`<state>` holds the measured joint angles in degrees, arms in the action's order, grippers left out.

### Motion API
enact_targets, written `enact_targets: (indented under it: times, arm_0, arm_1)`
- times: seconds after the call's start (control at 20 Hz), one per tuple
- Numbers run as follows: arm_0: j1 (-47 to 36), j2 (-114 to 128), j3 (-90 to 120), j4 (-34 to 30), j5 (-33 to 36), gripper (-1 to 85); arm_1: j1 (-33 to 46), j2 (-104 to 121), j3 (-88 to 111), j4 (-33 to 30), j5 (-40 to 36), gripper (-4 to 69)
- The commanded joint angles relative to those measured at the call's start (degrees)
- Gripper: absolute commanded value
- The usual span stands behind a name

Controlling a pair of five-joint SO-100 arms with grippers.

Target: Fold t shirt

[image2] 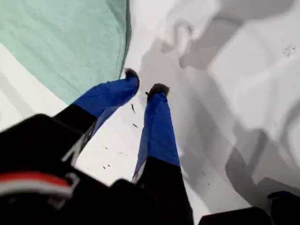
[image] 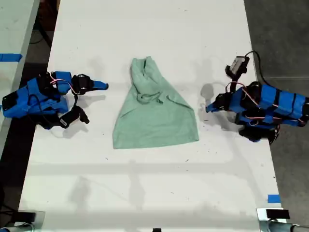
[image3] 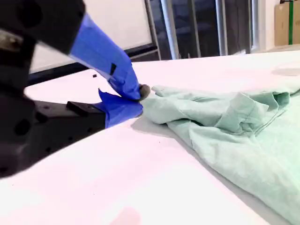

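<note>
Both sets of fingers hold nothing: my first gripper [image2: 145,80] slightly parted, my second gripper [image3: 136,99] closed. The t shirt [image: 155,108] lies mid-tabletop [image: 145,193]; a shallow pinch risks dragging it

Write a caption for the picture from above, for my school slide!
Two blue robot arms rest on a white table, one at each side of a rumpled mint-green t shirt waiting to be folded.
</note>
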<state>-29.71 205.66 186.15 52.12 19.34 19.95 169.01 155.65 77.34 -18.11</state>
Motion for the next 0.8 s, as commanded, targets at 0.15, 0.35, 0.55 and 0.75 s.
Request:
enact_targets:
  times: [0.15, 0.35, 0.55, 0.75]
  arm_0:
    - [0.2, 0.5, 2.2, -0.9, 0.5, -0.3]
    - [0.3, 0.5, 2.2, -0.9, 0.5, -0.3]
    - [0.3, 0.5, 2.2, -0.9, 0.5, -0.3]
    - [0.4, 0.5, 2.2, -0.9, 0.5, -0.3]
  arm_1:
    - [-4.8, -33.6, -13.9, -17.0, 0.9, 20.0]
    - [-6.2, -47.3, -15.8, -27.2, 1.8, 19.5]
    - [-7.6, -52.5, -17.0, -31.9, 1.8, 14.7]
    - [-7.7, -54.4, -21.8, -25.7, 2.0, 0.2]
